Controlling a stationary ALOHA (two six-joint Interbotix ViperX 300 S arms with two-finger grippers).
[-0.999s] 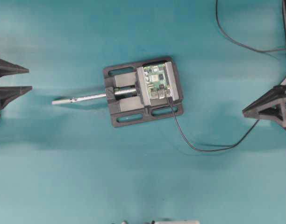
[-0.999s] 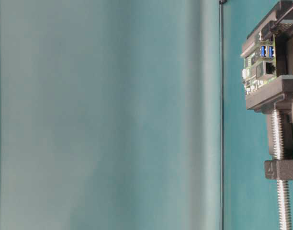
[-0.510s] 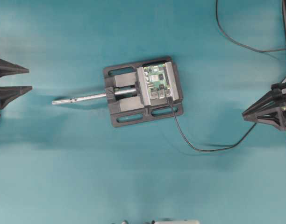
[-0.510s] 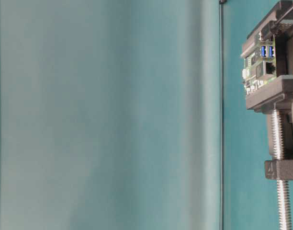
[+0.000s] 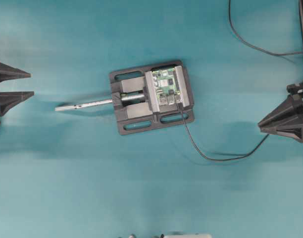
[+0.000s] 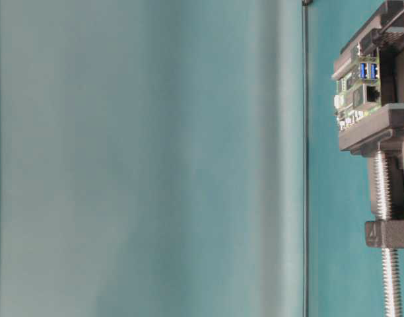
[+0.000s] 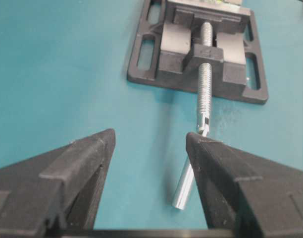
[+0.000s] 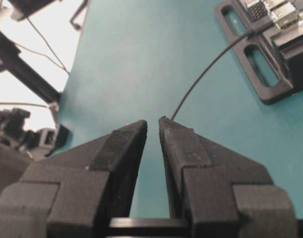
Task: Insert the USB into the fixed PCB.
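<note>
The green fixed PCB is clamped in a black vise at mid-table; it also shows in the table-level view and the right wrist view. The USB plug sits against the board's near edge, and its thin black cable curves off toward the right. My right gripper hovers at the right edge, its jaws a narrow gap apart with nothing between them; the cable passes behind one fingertip. Far left, my left gripper stands wide open and empty.
The vise's silver screw rod sticks out leftward toward the left gripper, its handle tip near one finger. Another thin black cable loops across the top right corner. A dark vertical line runs down the table-level view.
The right gripper has turned at the wrist and drawn back slightly toward the right edge. The left gripper, the vise and the plug have not moved.
</note>
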